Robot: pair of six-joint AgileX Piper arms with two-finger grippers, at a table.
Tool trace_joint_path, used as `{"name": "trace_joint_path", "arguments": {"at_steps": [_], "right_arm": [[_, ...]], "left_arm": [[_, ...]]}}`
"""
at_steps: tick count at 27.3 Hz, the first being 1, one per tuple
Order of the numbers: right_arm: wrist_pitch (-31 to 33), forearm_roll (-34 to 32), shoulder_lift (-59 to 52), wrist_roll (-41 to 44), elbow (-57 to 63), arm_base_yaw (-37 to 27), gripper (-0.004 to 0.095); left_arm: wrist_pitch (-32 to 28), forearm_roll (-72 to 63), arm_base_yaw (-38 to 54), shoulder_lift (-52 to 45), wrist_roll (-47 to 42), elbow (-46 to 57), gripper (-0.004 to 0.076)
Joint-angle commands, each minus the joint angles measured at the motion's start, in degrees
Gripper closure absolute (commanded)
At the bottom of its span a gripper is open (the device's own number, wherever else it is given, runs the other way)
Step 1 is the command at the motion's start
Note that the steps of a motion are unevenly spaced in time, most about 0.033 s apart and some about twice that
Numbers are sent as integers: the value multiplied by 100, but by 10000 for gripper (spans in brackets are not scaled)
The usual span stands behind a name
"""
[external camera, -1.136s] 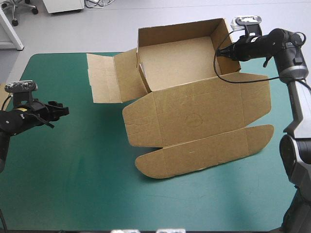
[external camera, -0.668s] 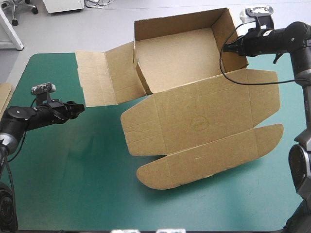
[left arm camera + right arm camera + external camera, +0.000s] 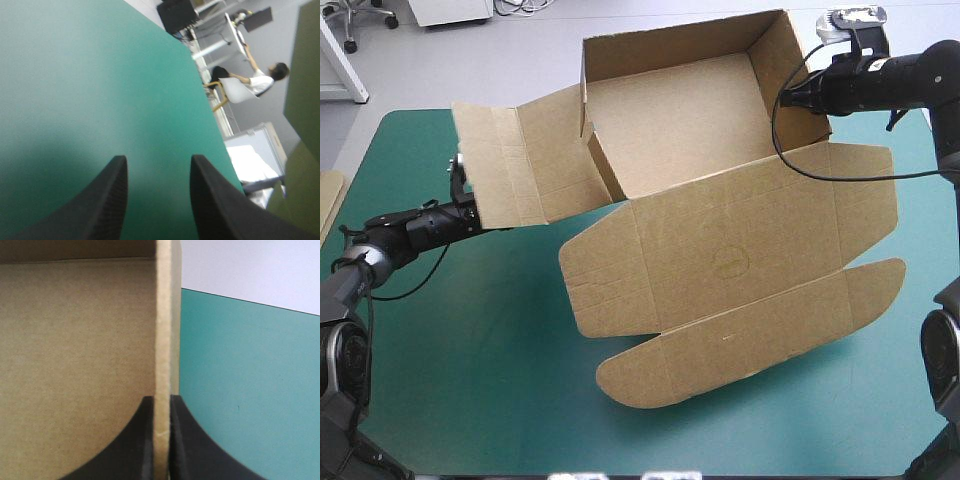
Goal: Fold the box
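From above, the box (image 3: 720, 220) apparently hides left gripper (image 3: 157, 158).

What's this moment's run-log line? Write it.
box: open tray, lid flat | right tool: shut on box wall | left tool: open, beside left flap

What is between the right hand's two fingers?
A side wall of the box, edge-on, clamped by the right hand; the right wrist view shows it.

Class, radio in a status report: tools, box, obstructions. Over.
Left tool open, empty, beside side flap. Right tool shut on right wall. Box open, lid flat. Nothing in the way.
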Motion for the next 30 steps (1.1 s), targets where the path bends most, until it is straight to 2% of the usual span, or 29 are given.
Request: {"name": "trace_joint_path", "arguments": {"at_steps": [1, 7, 30], "right_arm": [[-321, 318, -333, 16, -175, -24, 923], [-343, 290, -333, -36, -137, -24, 923], [-652, -115, -333, 57, -137, -34, 923]], "left_arm": [[430, -505, -444, -221, 26, -582, 430], [903, -889, -525, -221, -212, -993, 430], [915, -789, -1125, -330, -1621, -2780, 385]]}}
